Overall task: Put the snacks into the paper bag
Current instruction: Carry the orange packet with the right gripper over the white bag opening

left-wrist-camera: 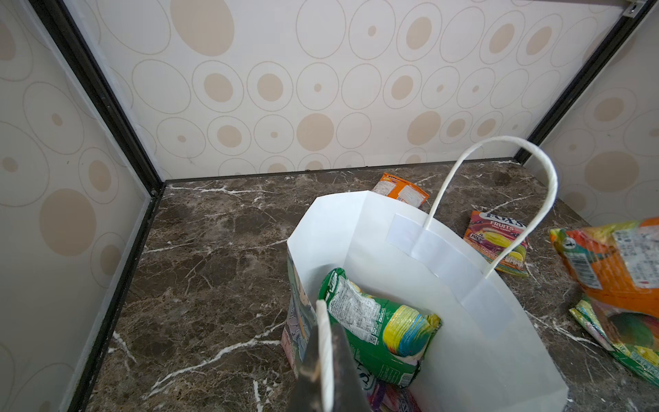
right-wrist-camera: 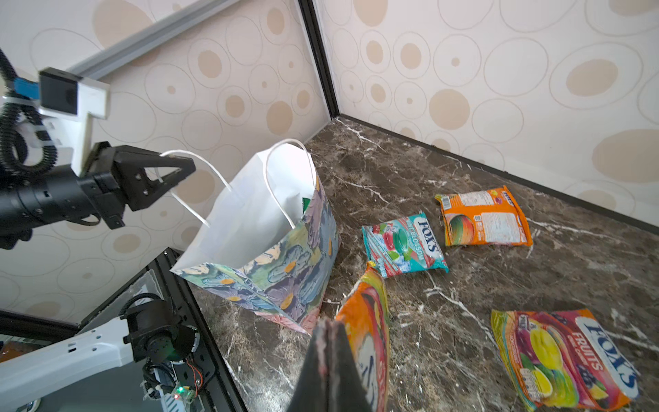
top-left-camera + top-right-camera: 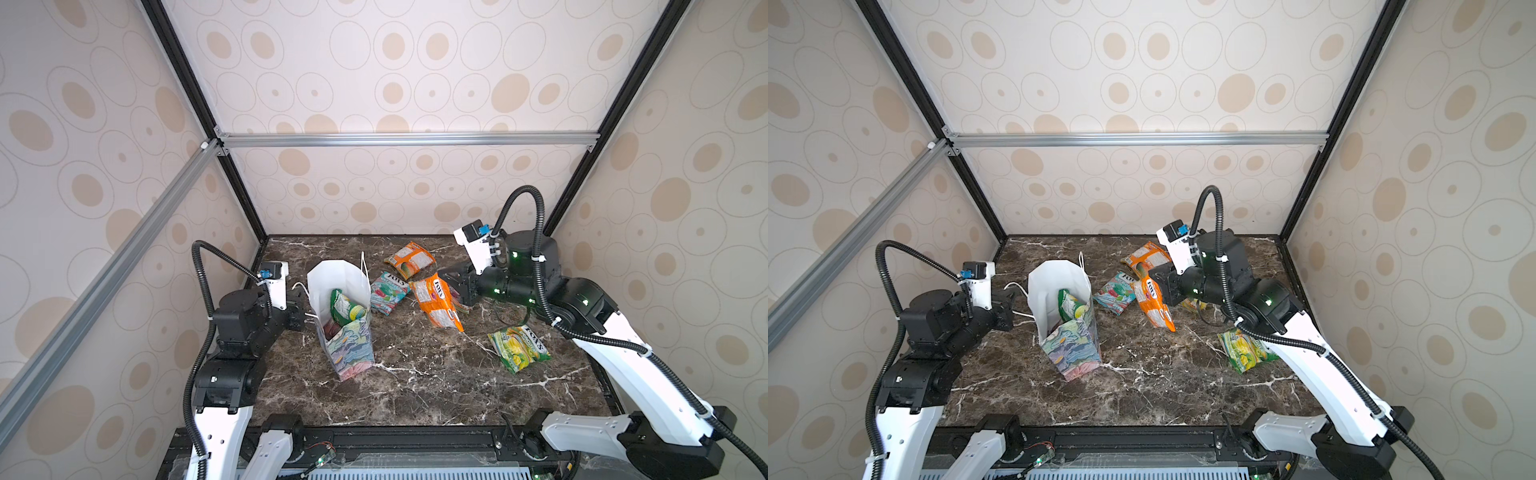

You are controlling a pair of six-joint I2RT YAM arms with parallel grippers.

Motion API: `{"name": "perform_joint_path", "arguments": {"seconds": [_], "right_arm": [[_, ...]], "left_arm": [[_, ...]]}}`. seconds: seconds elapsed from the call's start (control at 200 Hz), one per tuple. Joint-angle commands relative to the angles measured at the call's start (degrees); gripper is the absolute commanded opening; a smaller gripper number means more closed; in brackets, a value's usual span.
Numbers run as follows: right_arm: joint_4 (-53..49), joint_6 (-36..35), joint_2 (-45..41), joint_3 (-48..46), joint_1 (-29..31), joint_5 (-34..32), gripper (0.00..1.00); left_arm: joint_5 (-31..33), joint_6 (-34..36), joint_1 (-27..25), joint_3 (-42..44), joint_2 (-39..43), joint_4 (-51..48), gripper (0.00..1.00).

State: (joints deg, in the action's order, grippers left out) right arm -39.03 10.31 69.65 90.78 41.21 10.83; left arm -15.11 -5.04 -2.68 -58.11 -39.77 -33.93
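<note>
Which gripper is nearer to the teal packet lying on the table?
Right. The right gripper, shut on an orange packet, is beside the teal packet; the left gripper pinches the handle across the paper bag.

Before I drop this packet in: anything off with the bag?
The paper bag looks pulled askew toward the left gripper, which pinches its cord handle. A green packet stands on end inside. No spill or tear visible.

Left tool [image 2: 185, 172] and right tool [image 2: 330, 342] are both pinched shut, pointing inward toward each other.
</note>
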Motion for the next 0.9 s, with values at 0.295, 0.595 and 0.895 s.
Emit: {"name": "perform_joint_path", "arguments": {"seconds": [0.295, 0.595, 0.895], "right_arm": [[-1.3, -6.8, 7.0, 14.8, 7.9, -3.7, 0.00], [-2.6, -8.9, 14.5, 26.1, 12.1, -4.0, 0.00], [-4.0, -11.0, 25.0, 39.1, 17.0, -4.7, 0.00]], "left_arm": [[-0.7, 0.8, -0.4, -1.3, 0.5, 0.0, 0.02], [-1.0, 0.6, -0.4, -0.6, 1.1, 0.3, 0.02], [-1.1, 0.5, -0.3, -0.3, 1.4, 0.6, 0.02]]}}
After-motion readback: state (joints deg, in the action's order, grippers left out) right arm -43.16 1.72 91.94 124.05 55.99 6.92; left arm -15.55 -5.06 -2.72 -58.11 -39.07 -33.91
